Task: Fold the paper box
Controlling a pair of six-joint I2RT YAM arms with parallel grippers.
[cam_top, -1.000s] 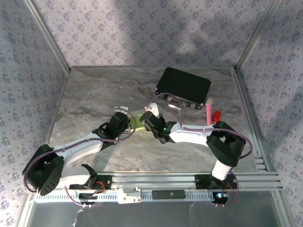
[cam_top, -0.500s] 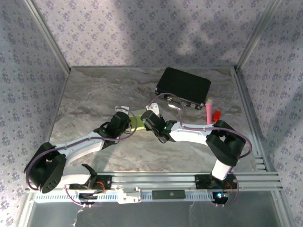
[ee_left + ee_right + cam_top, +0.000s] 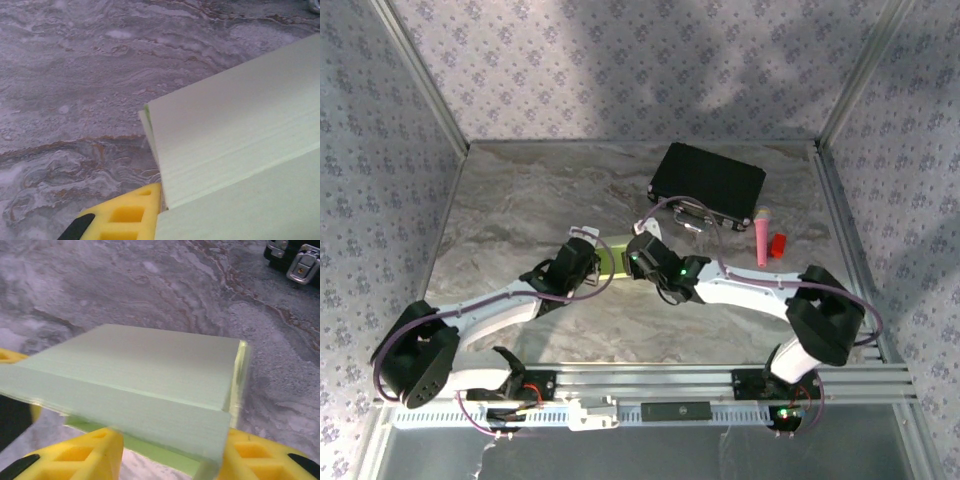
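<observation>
Now the paper box (image 3: pixel 616 249) sits at the middle of the table (image 3: pixel 520 200)
Left gripper (image 3: pixel 600 263) clamps its edge; right gripper (image 3: pixel 633 256) fingers stand apart around it

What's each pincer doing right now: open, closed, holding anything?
Left pincer: closed on an edge of the paper box.
Right pincer: open, with the paper box between its jaws.

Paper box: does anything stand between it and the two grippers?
Nothing visible does. The paper box lies between the open fingers of the right gripper, and the left gripper is shut on its other end, a finger against the card. The black case stands apart, farther back.
</observation>
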